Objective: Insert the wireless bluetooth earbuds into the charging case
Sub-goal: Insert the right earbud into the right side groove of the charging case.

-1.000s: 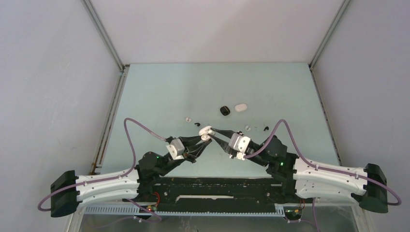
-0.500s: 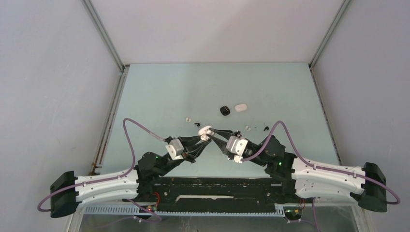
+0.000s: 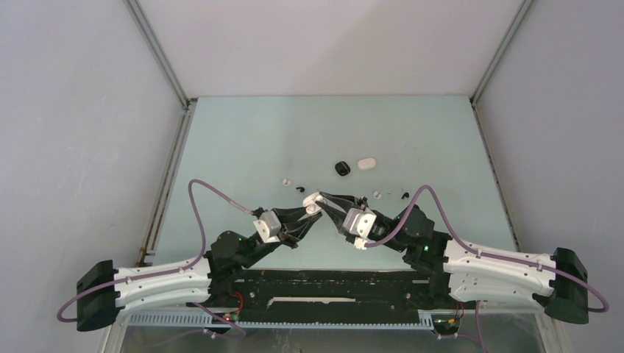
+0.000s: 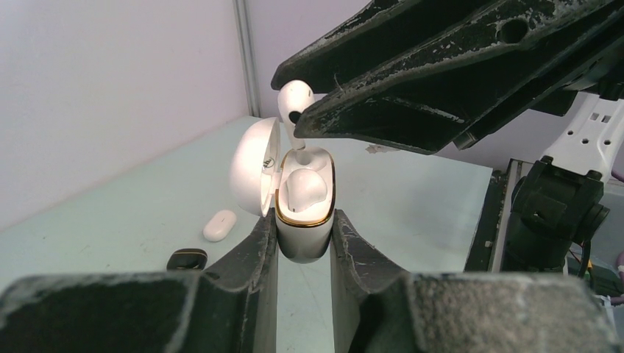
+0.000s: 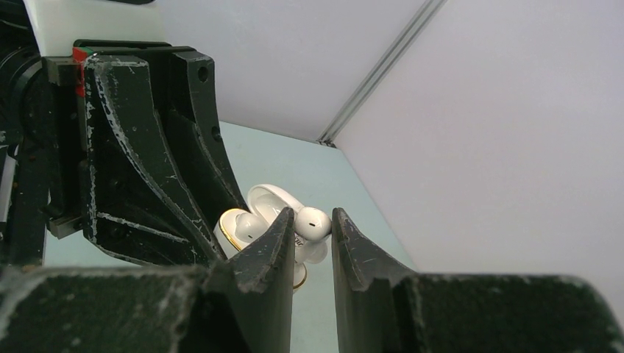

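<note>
My left gripper (image 4: 304,237) is shut on the body of a white charging case (image 4: 304,224) with a gold rim, held upright above the table with its lid (image 4: 252,168) swung open. One white earbud (image 4: 305,188) sits in a well of the case. My right gripper (image 5: 313,229) is shut on a second white stemmed earbud (image 5: 314,221), whose stem points down into the case's other well (image 4: 296,103). In the top view both grippers meet at the case (image 3: 315,199) in the near middle of the table.
A black case (image 3: 341,168) and a closed white case (image 3: 366,162) lie further back. Loose earbuds lie around: white ones (image 3: 287,180) (image 3: 377,194) and black ones (image 3: 299,188) (image 3: 404,195). The table's walls stand left, right and behind.
My right wrist has shifted slightly left and turned, bringing the held earbud closer over the case. The left arm and the case have stayed put.
</note>
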Robot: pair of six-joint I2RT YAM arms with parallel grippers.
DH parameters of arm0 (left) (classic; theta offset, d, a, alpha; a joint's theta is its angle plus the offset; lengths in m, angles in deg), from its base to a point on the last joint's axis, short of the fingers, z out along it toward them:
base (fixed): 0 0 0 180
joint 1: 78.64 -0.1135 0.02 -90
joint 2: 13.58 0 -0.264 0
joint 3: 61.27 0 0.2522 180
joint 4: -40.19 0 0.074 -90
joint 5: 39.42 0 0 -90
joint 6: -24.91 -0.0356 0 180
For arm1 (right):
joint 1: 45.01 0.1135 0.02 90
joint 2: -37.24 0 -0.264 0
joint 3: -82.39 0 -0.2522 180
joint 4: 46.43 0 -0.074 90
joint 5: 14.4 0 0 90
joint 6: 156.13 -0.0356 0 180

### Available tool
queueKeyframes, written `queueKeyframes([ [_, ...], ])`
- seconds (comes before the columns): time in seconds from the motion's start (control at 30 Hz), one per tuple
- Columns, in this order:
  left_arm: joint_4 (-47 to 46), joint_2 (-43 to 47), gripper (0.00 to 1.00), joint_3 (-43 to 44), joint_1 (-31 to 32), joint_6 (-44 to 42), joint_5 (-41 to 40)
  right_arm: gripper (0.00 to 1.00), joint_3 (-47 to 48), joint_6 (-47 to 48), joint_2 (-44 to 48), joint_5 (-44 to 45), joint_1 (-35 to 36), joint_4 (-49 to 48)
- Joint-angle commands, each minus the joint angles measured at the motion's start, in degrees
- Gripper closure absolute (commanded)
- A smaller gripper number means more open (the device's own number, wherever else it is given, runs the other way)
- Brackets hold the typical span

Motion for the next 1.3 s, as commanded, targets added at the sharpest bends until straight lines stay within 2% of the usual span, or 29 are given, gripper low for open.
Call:
queueKeyframes([
  [0.0, -1.95, 0.3, 1.0, 3.0, 0.44, 0.39, -0.04, 1.0, -0.06, 1.67, 0.5, -1.71, -0.38, -0.94],
  [0.9, -1.21, 2.47, 1.0, 2.46, 0.44, 0.58, -1.56, 1.0, -0.06, 8.37, 0.72, -7.09, -1.24, 3.53],
  [1.03, -1.16, 3.09, 1.0, 2.22, 0.45, 0.49, -1.83, 0.96, -0.06, 8.64, 0.46, -7.37, -1.22, 4.5],
  [1.27, -1.76, 4.03, 1.0, 1.46, 0.44, 0.49, -2.2, 0.96, -0.06, 8.32, 0.5, -6.75, -1.3, 4.89],
])
